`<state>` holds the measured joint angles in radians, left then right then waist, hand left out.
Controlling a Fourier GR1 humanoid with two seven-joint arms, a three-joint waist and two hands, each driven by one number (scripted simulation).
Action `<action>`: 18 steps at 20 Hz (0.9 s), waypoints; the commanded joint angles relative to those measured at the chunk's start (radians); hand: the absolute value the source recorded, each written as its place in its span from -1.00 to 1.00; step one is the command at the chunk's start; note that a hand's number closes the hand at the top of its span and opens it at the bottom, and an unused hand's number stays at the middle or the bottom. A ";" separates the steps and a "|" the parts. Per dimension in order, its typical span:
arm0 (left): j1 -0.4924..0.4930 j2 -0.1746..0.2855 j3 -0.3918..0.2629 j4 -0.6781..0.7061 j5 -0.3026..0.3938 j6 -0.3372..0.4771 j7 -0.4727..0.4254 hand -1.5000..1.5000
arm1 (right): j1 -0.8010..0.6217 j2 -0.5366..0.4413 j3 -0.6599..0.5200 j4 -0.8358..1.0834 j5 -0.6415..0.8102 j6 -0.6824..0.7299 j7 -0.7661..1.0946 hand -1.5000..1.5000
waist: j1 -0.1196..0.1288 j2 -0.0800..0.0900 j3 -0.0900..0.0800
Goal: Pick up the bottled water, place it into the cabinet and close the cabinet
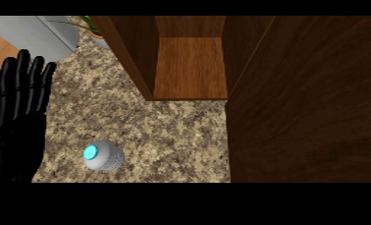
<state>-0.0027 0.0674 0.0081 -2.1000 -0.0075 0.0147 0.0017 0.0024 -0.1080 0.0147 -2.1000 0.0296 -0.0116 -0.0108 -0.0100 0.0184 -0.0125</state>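
Speckled stone counter (167,130), open wooden cabinet (190,67), bottled water (102,155); left hand (20,121) at left edge, fingers straight, spread

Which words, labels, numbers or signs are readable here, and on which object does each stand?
None can be read.
The bottled water, seen from above, shows no label; its side is hidden.
The cabinet and the counter carry no writing.

Single cam, head view: looks steeply down on table (174,126), fairly close, facing fwd toward open cabinet (190,67) at top centre. Left hand (22,116) shows at left edge.
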 commanded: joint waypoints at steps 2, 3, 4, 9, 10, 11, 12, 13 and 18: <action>0.118 -0.008 -0.049 -0.095 -0.057 -0.005 0.004 -1.00 | 0.080 0.038 0.045 -0.028 0.040 -0.010 -0.021 -1.00 | 0.012 -0.021 0.013; 0.137 -0.008 -0.079 -0.173 -0.095 0.016 0.084 -1.00 | 0.098 0.029 0.048 -0.074 0.025 0.005 -0.015 -1.00 | 0.012 -0.022 0.013; 0.170 0.027 -0.046 -0.221 -0.083 -0.006 0.092 -1.00 | 0.155 0.014 0.021 -0.108 -0.009 0.026 -0.024 -1.00 | 0.011 -0.023 0.013; 0.339 -0.065 -0.197 -0.285 0.070 0.091 0.177 -1.00 | 0.192 0.020 0.135 -0.120 -0.122 0.121 0.058 -1.00 | 0.026 -0.026 0.013; 0.407 -0.066 -0.198 -0.316 0.079 0.077 0.179 -1.00 | 0.242 0.033 0.185 -0.199 -0.097 0.106 0.102 -1.00 | 0.023 -0.029 0.012; 0.392 -0.066 -0.223 -0.376 0.059 0.099 0.247 -1.00 | 0.225 0.019 0.181 -0.234 -0.117 0.108 0.158 -1.00 | 0.019 -0.026 0.013; 0.415 -0.066 -0.317 -0.419 0.003 0.163 0.250 -1.00 | 0.259 0.010 0.189 -0.288 -0.124 0.115 0.170 -1.00 | 0.013 -0.027 0.013; 0.454 -0.067 -0.302 -0.459 -0.004 0.120 0.264 -1.00 | 0.202 -0.006 0.154 -0.280 -0.155 0.118 0.213 -1.00 | 0.019 -0.023 0.013; 0.498 -0.067 -0.413 -0.509 -0.099 0.194 0.296 -1.00 | 0.289 0.017 0.265 -0.436 -0.078 0.086 0.285 -1.00 | 0.013 -0.023 0.013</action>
<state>0.4343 0.0037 -0.3346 -2.4847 -0.0215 0.1769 0.2603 0.2421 -0.0967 0.2091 -2.4400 -0.0816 0.0781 0.2195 0.0046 -0.0055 0.0002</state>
